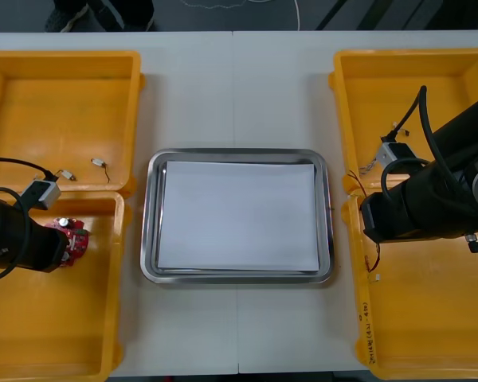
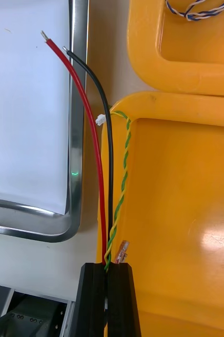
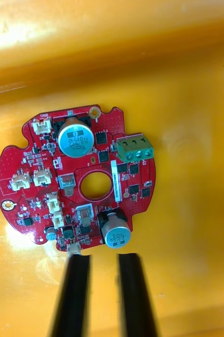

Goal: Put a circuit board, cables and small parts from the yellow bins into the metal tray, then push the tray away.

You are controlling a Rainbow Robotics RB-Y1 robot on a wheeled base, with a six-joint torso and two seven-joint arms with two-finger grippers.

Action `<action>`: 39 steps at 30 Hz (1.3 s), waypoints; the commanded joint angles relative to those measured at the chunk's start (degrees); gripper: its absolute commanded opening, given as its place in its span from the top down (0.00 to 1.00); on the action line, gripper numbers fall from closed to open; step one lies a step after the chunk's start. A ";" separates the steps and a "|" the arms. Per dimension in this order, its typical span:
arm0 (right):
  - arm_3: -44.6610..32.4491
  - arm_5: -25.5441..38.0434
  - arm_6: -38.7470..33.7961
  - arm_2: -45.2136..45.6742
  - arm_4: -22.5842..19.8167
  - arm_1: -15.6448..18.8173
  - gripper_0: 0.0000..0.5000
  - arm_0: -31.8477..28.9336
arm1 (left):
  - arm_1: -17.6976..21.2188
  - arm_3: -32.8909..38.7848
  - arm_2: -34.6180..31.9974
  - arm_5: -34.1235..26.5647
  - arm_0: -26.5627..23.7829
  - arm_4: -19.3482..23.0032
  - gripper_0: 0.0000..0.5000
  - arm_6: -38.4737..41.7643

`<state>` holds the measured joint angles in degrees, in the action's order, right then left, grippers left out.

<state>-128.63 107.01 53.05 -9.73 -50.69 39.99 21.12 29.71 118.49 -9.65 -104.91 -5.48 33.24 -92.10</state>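
Right claw (image 2: 108,266): pressed together on a bundle of thin cables (image 2: 108,231), namely one red cable (image 2: 85,105), one black cable (image 2: 103,105) and one twisted yellow-and-green cable (image 2: 125,158). It sits over the tray-side wall of the near right yellow plastic bin (image 1: 430,326). We judge it holds the bundle by one end so the free lengths trail ahead toward the goal. The stripped tips of the red and black cables are still short of the rim of the shiny rectangular metal tray (image 1: 146,239) with its white liner sheet (image 1: 237,215). The twisted cable is shorter and ends at the bin's wall. Left claw (image 3: 103,257): fingers a little spread with nothing between them, poised just beside the edge of the round red circuit board (image 3: 75,179). The board lies flat, components up, on the floor of the near left yellow plastic bin (image 1: 56,326), well apart from the tray. We read the narrow spread as a setup for pinching the board's rim, since its flat face gives nothing to grip. A few small metal parts (image 1: 98,162) rest in the far left yellow bin (image 1: 32,103), and a twisted blue-and-white cable (image 2: 196,10) lies in the far right yellow bin (image 1: 454,79). The tray sits at the centre of the light worktop (image 1: 191,95) with only its liner inside, so in our judgement the task is at its start.
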 commanded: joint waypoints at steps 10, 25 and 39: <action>-0.48 0.39 -0.58 -0.64 -0.37 -0.62 1.00 1.47 | -1.14 2.01 -0.28 -0.38 0.65 0.07 0.00 -8.62; -0.48 0.31 -0.85 -0.55 -0.81 -0.62 1.00 1.47 | -1.14 1.39 3.41 1.82 0.12 -2.30 0.00 -8.09; -0.48 0.13 -1.02 -0.64 -1.34 -0.88 1.00 1.47 | -1.14 -2.30 5.08 2.78 -1.11 -3.62 0.00 -8.00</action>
<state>-128.63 107.04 53.05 -9.73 -51.32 39.96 21.12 29.43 116.26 -5.44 -103.03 -5.34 30.36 -92.11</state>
